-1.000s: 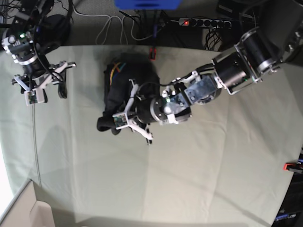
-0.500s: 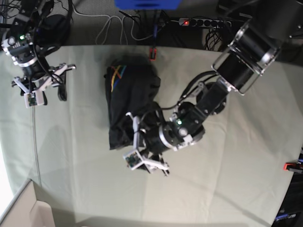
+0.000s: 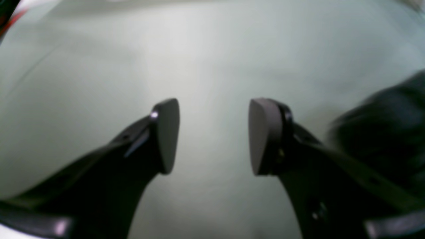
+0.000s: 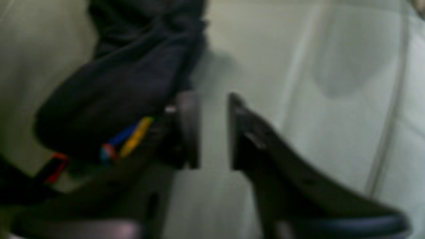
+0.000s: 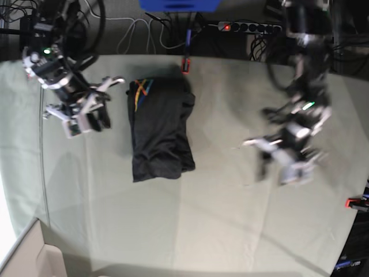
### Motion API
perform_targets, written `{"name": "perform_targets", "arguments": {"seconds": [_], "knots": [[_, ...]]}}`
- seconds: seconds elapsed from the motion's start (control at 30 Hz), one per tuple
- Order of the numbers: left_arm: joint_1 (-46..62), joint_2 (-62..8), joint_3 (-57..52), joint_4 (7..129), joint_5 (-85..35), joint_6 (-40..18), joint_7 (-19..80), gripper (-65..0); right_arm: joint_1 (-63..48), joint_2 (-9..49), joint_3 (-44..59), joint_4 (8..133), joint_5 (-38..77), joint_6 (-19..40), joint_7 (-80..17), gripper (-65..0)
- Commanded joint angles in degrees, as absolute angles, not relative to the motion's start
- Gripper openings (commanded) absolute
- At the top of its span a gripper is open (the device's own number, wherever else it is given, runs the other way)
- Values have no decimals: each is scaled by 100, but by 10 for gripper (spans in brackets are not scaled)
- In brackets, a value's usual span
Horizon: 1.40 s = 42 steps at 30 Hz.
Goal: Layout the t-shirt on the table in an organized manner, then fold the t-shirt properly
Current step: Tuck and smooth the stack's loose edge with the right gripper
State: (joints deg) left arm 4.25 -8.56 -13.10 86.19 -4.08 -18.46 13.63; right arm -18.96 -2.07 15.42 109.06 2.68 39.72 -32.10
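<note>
left gripper (image 3: 212,136) jaws wide, empty over pale grey-green cloth table (image 5: 230,219); right gripper (image 4: 212,129) jaws narrow, empty beside folded charcoal-black fabric t-shirt (image 5: 160,130).

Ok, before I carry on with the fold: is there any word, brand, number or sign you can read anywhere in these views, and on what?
None can be read.
The t-shirt: a multicoloured mark near the collar, crossed orange, yellow and blue strokes, no letters made out.
The power strip behind the table: a lit red switch, no legible label.
Both wrist views are too blurred for any text.
</note>
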Motion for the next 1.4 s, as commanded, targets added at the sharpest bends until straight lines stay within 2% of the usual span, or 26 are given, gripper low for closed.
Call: {"name": "perform_targets", "arguments": {"seconds": [0.0, 0.03, 0.2, 0.5, 0.63, 0.93, 1.37], "knots": [[497, -875, -1622, 8796, -488, -1895, 1209, -325, -1877, -207, 1376, 10914, 374, 4000, -3073, -623], [664, -875, -1895, 8813, -488, -1903, 1209, -325, -1859, -207, 1165, 10809, 374, 4000, -3073, -650], [1297, -875, -2765, 8848, -488, -1903, 1209, -325, -1692, -207, 637, 10211, 374, 4000, -3020, -650], [1745, -857, -3108, 8848, -488, -1903, 1191, -325, -1569, -189, 611, 9244, 347, 4000, -3002, -650], [1719, -664, -3116, 8857, -497, -1903, 1200, -325, -1560, -189, 629, 9253, 365, 4000, -3002, -650], [1763, -585, -3090, 8857, -488, -1903, 1200, -325, -1288, -207, 567, 10325, 374, 4000, -3073, -650], [2158, -585, -3125, 8857, -488, -1903, 1200, -325, 303, -207, -233, 8101, 338, 4000, -3002, -650]]}}
